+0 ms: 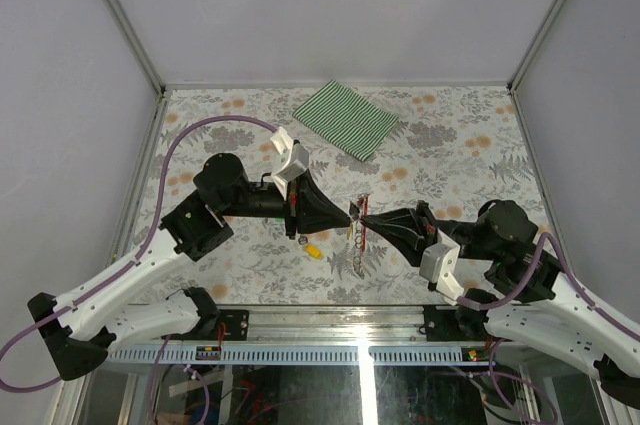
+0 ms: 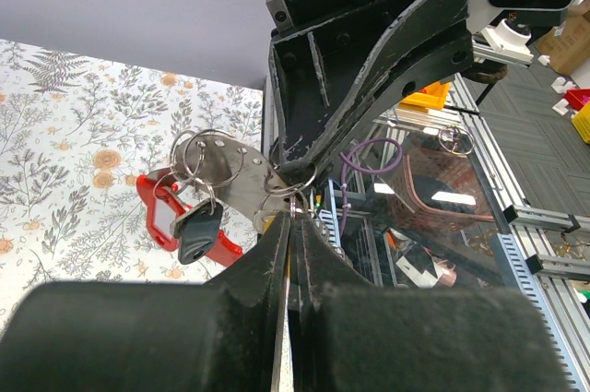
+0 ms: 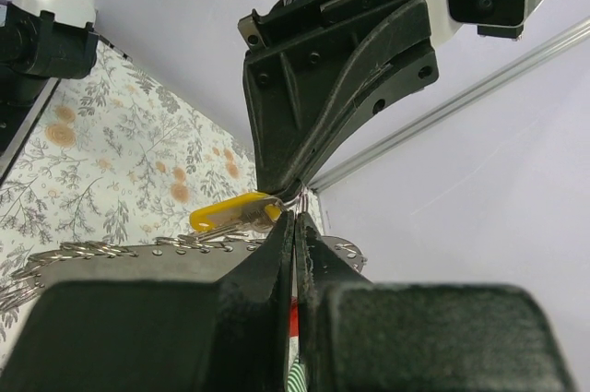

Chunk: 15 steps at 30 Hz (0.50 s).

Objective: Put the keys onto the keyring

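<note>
The keyring [image 1: 356,217] hangs between my two gripper tips above the table's middle, its silver plate dangling. In the left wrist view it shows a red tag [image 2: 157,212], a silver plate [image 2: 235,175] with rings and a dark-headed key [image 2: 195,235]. My left gripper [image 1: 347,212] and right gripper [image 1: 364,213] meet tip to tip, both shut on its thin silver ring [image 2: 293,191]. In the right wrist view a yellow-headed key [image 3: 230,214] hangs at that ring beside my fingertips [image 3: 284,226]. Another yellow key [image 1: 313,251] lies on the table under the left gripper.
A green striped cloth [image 1: 347,117] lies at the back of the flowered table [image 1: 450,145]. Grey walls stand on three sides. The metal frame rail [image 1: 330,320] runs along the near edge.
</note>
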Each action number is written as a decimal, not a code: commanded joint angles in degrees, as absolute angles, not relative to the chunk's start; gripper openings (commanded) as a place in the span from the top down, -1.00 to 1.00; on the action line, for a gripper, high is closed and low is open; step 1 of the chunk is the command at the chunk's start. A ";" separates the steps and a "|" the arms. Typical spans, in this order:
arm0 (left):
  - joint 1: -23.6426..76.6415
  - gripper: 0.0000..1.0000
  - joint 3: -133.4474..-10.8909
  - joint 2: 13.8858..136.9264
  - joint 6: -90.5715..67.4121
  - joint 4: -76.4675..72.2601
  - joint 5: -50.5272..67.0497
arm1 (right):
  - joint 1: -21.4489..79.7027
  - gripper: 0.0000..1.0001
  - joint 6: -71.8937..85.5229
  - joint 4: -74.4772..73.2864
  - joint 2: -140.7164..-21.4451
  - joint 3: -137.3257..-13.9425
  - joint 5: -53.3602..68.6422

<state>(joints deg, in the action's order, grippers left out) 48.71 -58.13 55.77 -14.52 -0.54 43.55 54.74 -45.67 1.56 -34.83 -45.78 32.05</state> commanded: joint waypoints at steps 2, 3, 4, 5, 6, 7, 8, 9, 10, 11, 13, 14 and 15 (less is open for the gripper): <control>48.91 1.00 -58.14 55.90 -14.50 -3.50 42.84 | 55.05 1.00 -44.40 5.08 -34.23 -48.87 34.14; 48.87 1.00 -58.12 55.98 -14.50 -3.47 42.85 | 55.03 1.00 -44.27 5.12 -34.22 -48.93 34.23; 48.87 1.00 -58.18 56.00 -14.50 -3.49 42.85 | 55.08 1.00 -44.17 5.18 -34.21 -48.95 34.39; 48.88 1.00 -58.18 56.03 -14.50 -3.51 42.83 | 55.03 1.00 -44.04 5.25 -34.21 -48.94 34.45; 48.85 1.00 -58.15 56.01 -14.46 -3.47 42.87 | 55.05 1.00 -43.96 5.27 -34.25 -49.02 34.57; 48.91 1.00 -58.20 56.14 -14.50 -3.51 42.82 | 55.08 1.00 -43.90 5.27 -34.24 -49.02 34.67; 48.87 1.00 -58.19 56.23 -14.50 -3.51 42.86 | 55.05 1.00 -43.80 5.32 -34.34 -49.04 34.75; 48.91 1.00 -58.22 56.25 -14.50 -3.52 42.89 | 55.07 1.00 -43.66 5.47 -34.29 -49.05 34.79; 48.92 1.00 -58.26 56.30 -14.45 -3.52 42.92 | 55.05 1.00 -43.46 5.70 -34.29 -48.98 34.89; 48.92 1.00 -58.27 56.33 -14.42 -3.47 42.92 | 55.03 1.00 -43.15 6.06 -34.29 -48.91 34.89; 48.83 1.00 -58.27 56.40 -14.41 -3.45 42.94 | 55.03 1.00 -42.44 7.19 -34.16 -48.51 34.85; 48.92 1.00 -58.32 56.42 -14.41 -3.43 43.04 | 55.07 1.00 -42.02 7.93 -34.05 -48.34 34.82; 48.92 1.00 -58.35 56.45 -14.46 -3.41 43.06 | 55.03 1.00 -41.61 8.56 -34.05 -47.96 34.81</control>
